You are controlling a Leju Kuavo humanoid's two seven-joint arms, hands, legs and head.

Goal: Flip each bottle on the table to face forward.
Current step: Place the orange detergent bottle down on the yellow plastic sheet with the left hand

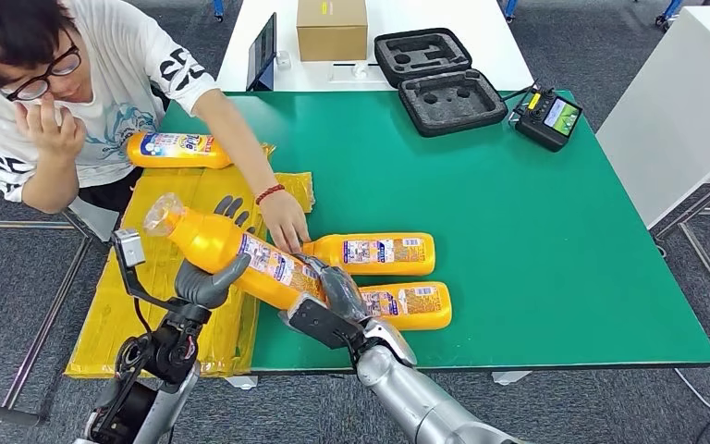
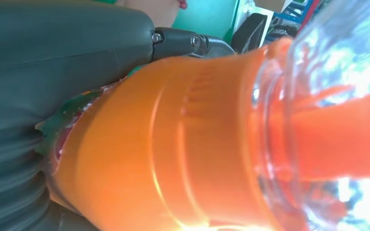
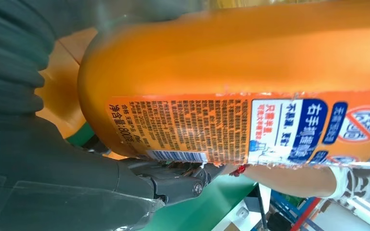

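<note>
1. Held bottle (image 1: 231, 248): orange, clear cap, lifted off the green table (image 1: 536, 231). Long axis slants, cap end up toward the robot's left, base down toward its right. Back label with barcode (image 3: 176, 155) faces the right wrist camera.
2. Left hand (image 1: 211, 277): fingers open at the bottle's upper body near the shoulder.
3. Right hand (image 1: 337, 294): fingers closed on the bottle's base end.
4. Two more bottles lie flat on the table, long axes left-right: one (image 1: 374, 252) farther, one (image 1: 407, 305) nearer, just beside the right hand.
5. Fourth bottle (image 1: 177, 150) lies near the table's left edge by the yellow packaging (image 1: 120, 305).
6. A person's hand (image 1: 285, 222) rests at the farther bottle's cap end.
</note>
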